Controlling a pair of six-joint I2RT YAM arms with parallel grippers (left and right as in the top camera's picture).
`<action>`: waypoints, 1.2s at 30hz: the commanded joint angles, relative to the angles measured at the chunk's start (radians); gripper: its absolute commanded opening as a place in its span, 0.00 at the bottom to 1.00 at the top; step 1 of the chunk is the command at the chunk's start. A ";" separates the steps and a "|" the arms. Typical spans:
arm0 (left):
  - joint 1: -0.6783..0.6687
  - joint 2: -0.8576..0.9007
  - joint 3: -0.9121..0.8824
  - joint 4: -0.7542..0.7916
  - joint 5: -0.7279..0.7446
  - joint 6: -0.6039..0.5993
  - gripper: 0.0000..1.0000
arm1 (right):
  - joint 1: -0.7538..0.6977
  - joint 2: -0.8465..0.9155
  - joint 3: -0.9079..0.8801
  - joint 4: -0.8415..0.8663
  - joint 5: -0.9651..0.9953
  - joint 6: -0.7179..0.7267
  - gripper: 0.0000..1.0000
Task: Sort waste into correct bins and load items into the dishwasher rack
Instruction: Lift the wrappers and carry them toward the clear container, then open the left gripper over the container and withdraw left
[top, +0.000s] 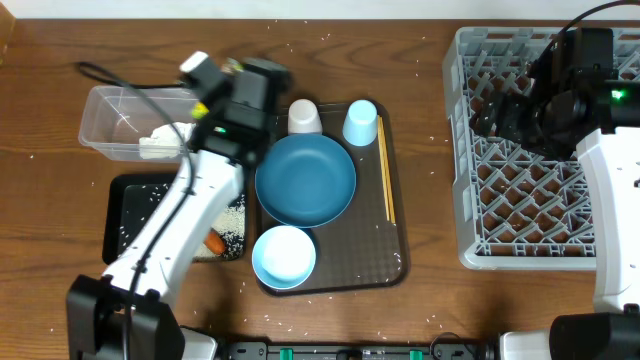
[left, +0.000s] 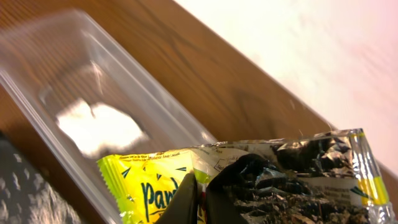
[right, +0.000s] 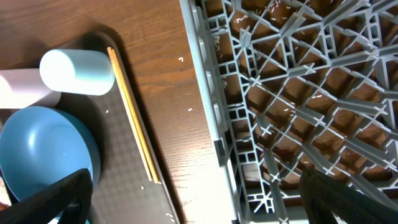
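The wrapper (left: 261, 180) is thin printed film, yellow-green outside with blue lettering and crinkled silver inside, torn open and folded over itself. We judge it almost weightless, limp and slick. It will hold no shape, and it may flutter or cling to a pad on release. A pinch through a doubled fold near its middle should grip better than one on a single loose edge. The left tool (left: 202, 196) has it much that way, its dark fingers closed on the crumpled middle with the printed end hanging free. The wrapper hangs above the clear bin (left: 56, 56), about over one rim in the wrist view; whether it is wholly inside the rim line we cannot tell. Inside the clear bin lies a white napkin (left: 99, 127), blurred. Just beside the clear bin, on the side nearer the robot, the black tray (top: 112, 225) sits on the worktop (left: 205, 68) with rice (top: 232, 222) scattered in it. Well to the right of the clear bin stands the rack (right: 298, 93), and the right tool (right: 199, 199) hangs over its edge, fingers spread wide with nothing between them.
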 joint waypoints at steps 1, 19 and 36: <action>0.075 0.000 -0.004 0.021 0.053 0.080 0.06 | -0.005 -0.003 0.010 -0.001 0.003 0.013 0.99; 0.221 0.056 -0.004 -0.011 0.154 0.081 0.88 | -0.005 -0.003 0.010 -0.001 0.003 0.013 0.99; 0.294 -0.206 -0.004 -0.316 0.094 0.134 0.98 | -0.005 -0.003 0.010 -0.001 0.003 0.013 0.99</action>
